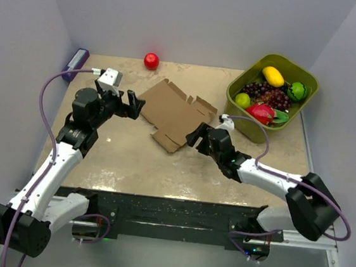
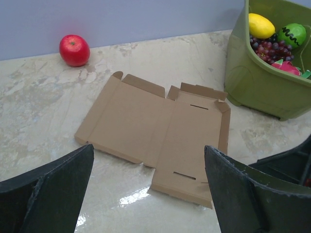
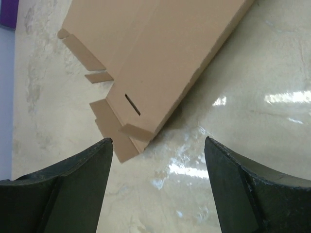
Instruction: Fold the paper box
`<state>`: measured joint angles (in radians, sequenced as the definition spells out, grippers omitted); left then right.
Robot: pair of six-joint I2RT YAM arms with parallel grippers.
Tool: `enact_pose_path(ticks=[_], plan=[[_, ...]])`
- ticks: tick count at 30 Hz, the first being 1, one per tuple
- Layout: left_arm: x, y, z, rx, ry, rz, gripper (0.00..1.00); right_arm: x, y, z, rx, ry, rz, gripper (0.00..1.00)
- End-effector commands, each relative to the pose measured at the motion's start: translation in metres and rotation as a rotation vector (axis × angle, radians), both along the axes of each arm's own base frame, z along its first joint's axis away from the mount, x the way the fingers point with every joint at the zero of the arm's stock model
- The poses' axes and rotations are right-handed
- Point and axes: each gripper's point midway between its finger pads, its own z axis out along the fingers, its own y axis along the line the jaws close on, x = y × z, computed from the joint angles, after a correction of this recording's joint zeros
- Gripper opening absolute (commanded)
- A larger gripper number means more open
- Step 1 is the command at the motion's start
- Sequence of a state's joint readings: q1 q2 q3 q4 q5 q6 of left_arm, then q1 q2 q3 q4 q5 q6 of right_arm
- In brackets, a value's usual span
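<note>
The paper box lies unfolded as a flat brown blank in the middle of the table, its flaps and notched tabs spread out. My left gripper hovers at its left edge, open and empty. In the left wrist view the paper box lies just ahead of the left gripper, with nothing between the jaws. My right gripper sits at the blank's near right corner, also open. In the right wrist view that corner of the paper box lies just ahead of the right gripper, with bare table between its jaws.
A green bin of fruit stands at the back right, close to the right arm and the blank's right edge. A red apple rests by the back wall. A purple object lies at the far left corner.
</note>
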<state>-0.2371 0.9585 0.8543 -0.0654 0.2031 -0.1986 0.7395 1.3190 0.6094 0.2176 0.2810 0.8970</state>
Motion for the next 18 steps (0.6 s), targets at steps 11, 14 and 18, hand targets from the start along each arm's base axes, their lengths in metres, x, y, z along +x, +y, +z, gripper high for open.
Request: enact_pose_path(ticks=[11,14,18], plan=[[0.0,-0.012,0.006,-0.011,-0.033,-0.037,1.0,0.057,0.035,-0.023,-0.024,0.033,-0.096,0.78],[-0.001,-0.012,0.007,-0.01,-0.037,-0.035,1.0,0.054,0.026,-0.035,-0.048,0.056,-0.128,0.78],[-0.002,-0.013,0.009,-0.012,-0.039,-0.04,1.0,0.058,0.027,-0.042,-0.068,0.051,-0.124,0.78]])
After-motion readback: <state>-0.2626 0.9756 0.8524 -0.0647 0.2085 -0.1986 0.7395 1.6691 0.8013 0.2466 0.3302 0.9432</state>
